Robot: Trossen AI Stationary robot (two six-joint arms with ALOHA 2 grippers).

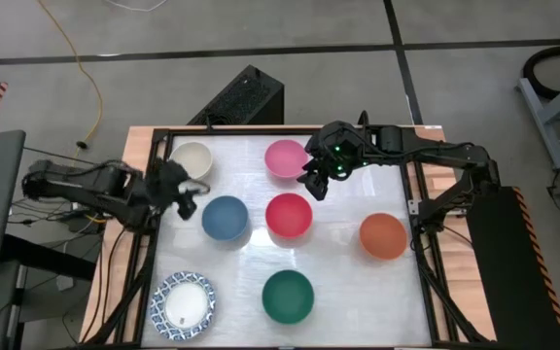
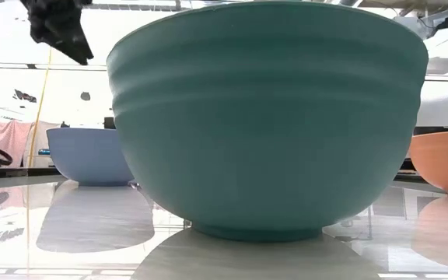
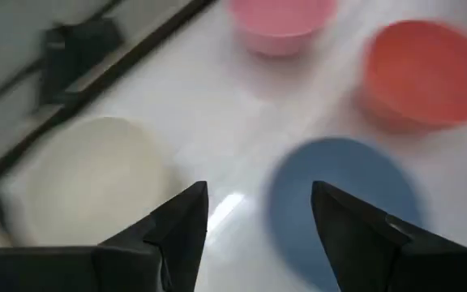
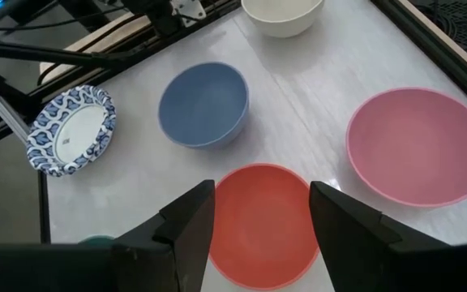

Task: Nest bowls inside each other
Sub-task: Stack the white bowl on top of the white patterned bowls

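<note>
Nearest, a dark green bowl (image 1: 288, 297) with ribbed matte sides sits upright beside the white blue-patterned plate (image 1: 183, 302) at the near left. In the middle row stand the blue bowl (image 1: 225, 218), red bowl (image 1: 289, 215) and orange bowl (image 1: 383, 235), all round, smooth and mouth-up on the glossy white table (image 1: 348, 292). Farthest are the cream bowl (image 1: 192, 159) and pink bowl (image 1: 286, 157). The left gripper (image 1: 185, 197) hovers between cream and blue, fingers apart, empty. The right gripper (image 1: 313, 182) hangs above the red bowl beside the pink one, wide, holding nothing.
</note>
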